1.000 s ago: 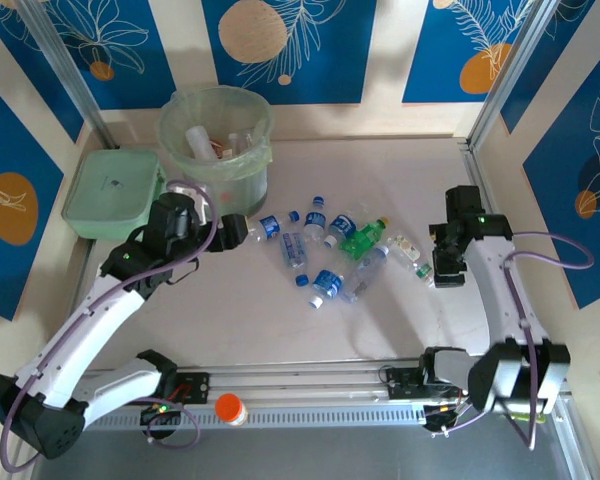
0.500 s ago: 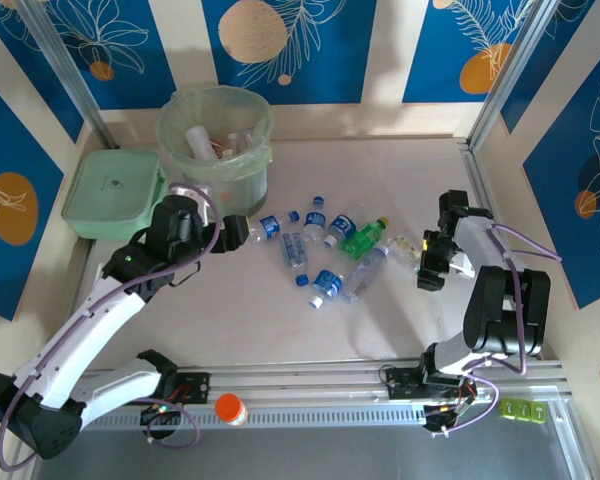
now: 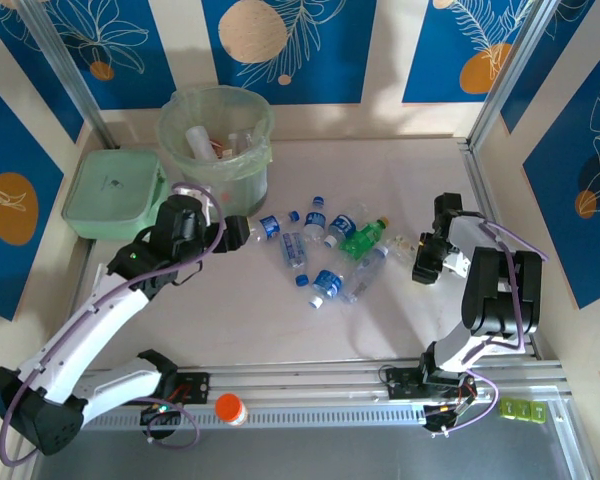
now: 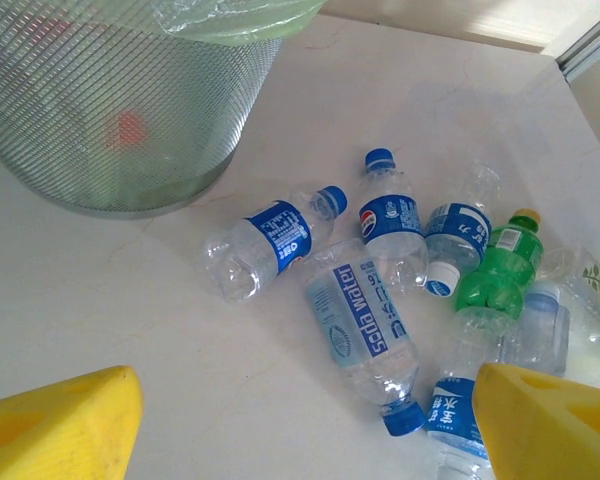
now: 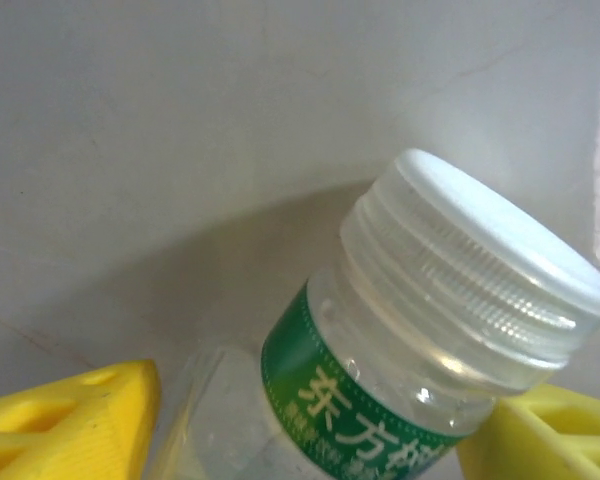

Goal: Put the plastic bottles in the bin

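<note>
Several plastic bottles (image 3: 325,250) lie in a loose heap mid-table, mostly clear with blue caps, one of them green (image 3: 363,237). The pale green bin (image 3: 230,180) stands at the back left with bottles inside. My left gripper (image 3: 238,232) hovers open just in front of the bin's base, nothing between its fingers. In the left wrist view the bin wall (image 4: 110,110), a soda water bottle (image 4: 365,320) and the green bottle (image 4: 495,275) lie ahead of the left gripper (image 4: 305,400). My right gripper (image 3: 425,262) is low at the heap's right end. A white-capped, green-labelled bottle (image 5: 400,380) lies on the table with the right gripper (image 5: 310,430) closing around it.
A flat green lidded box (image 3: 110,192) sits left of the bin. An orange-capped white item (image 3: 230,408) rests on the metal rail (image 3: 310,385) at the near edge. Wall panels close in at the back and right.
The right arm folded inward and its gripper dropped onto the white-capped bottle, jaws narrowing around it. The left arm has barely shifted.
</note>
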You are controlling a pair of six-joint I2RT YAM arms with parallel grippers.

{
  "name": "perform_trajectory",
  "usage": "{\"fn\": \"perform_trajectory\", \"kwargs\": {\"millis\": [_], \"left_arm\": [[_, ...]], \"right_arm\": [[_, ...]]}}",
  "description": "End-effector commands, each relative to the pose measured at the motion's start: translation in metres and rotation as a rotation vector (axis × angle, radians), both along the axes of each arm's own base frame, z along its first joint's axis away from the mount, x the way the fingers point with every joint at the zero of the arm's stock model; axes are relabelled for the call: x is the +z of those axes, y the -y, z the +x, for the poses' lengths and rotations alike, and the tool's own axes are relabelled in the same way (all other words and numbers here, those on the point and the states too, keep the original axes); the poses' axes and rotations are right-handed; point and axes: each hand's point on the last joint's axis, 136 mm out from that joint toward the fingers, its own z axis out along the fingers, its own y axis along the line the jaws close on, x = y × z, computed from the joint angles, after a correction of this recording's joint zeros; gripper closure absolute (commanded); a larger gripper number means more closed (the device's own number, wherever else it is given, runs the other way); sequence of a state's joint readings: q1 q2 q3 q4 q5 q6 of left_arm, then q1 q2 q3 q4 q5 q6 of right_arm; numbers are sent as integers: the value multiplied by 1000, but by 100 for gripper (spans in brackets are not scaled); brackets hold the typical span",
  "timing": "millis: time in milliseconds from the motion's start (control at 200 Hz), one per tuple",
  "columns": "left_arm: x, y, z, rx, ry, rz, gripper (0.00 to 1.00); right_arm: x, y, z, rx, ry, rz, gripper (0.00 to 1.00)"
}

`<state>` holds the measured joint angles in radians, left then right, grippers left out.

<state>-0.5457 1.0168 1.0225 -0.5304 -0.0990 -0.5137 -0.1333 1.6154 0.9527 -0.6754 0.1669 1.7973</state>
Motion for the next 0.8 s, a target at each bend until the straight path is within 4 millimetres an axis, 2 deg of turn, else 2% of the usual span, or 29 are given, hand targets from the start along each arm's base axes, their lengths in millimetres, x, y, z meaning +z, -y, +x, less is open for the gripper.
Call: {"fn": "perform_trajectory", "kwargs": {"millis": [0, 90, 175, 370, 505, 625, 795], "left_arm": [[-1, 3, 3, -17, 19, 18, 15], [-3, 6, 4, -26, 13, 18, 15], [-4, 7, 4, -31, 13, 18, 15], [-3, 9, 6, -40, 17, 17, 15], [1, 11, 6, -51, 25, 5, 15], [5, 21, 2, -115, 37, -9, 14], [16, 32, -10, -232, 64, -2, 14]], "right_arm": [[-13, -1, -5, -15, -25, 20, 38], [-19, 0, -6, -19, -18, 24, 53], [-18, 2, -5, -18, -11, 26, 62], [5, 8, 1, 3, 32, -2, 63], [29, 14, 3, 27, 88, -36, 63], [55, 13, 5, 85, 164, -54, 62], [112, 3, 5, 278, 286, -140, 62]]}}
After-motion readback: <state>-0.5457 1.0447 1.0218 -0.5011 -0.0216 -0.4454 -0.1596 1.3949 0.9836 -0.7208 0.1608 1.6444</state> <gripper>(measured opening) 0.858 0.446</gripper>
